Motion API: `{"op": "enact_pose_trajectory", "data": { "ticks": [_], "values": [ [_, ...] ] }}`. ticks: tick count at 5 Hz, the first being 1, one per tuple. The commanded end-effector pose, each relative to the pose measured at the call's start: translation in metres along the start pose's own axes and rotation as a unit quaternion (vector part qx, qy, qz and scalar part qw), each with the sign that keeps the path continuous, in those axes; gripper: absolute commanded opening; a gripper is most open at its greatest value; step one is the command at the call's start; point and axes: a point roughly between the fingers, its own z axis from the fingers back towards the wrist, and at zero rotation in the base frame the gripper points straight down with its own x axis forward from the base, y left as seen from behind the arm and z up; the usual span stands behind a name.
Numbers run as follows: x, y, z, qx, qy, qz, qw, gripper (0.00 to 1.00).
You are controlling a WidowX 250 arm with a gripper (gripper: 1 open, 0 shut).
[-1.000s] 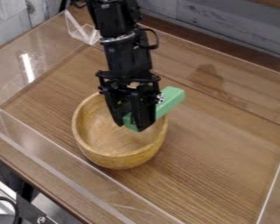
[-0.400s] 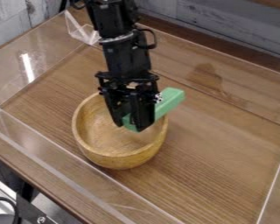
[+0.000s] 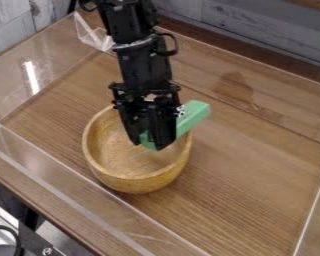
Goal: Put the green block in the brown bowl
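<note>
A round, light brown wooden bowl point(image 3: 123, 165) sits on the table near the front. My black gripper point(image 3: 148, 135) reaches steeply down over the bowl's right half, its fingers shut on the green block point(image 3: 187, 120). The block is a bright green bar, tilted, with its upper end sticking out to the right above the bowl's rim. Its lower end shows between the fingertips, inside the bowl's opening.
The wooden table point(image 3: 256, 170) is enclosed by low clear plastic walls point(image 3: 69, 205) along its front and left edges. A grey plank wall point(image 3: 256, 25) runs behind the table.
</note>
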Motion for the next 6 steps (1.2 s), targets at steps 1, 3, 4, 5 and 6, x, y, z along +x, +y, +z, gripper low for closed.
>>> {"op": "enact_pose_trajectory", "data": {
  "ticks": [1,3,4,5,6],
  "values": [
    [0.0063,0.0016,0.0115,0.003,-0.019,-0.008,0.9998,0.00],
    [0.0063,0.0027,0.0108,-0.004,-0.015,-0.009,0.9998,0.00],
    [0.0061,0.0032,0.0105,-0.008,-0.012,-0.010,0.9999,0.00],
    [0.0058,0.0035,0.0102,-0.011,-0.009,-0.011,0.9998,0.00],
    [0.0055,0.0036,0.0100,-0.015,-0.006,-0.012,0.9998,0.00]
  ]
}}
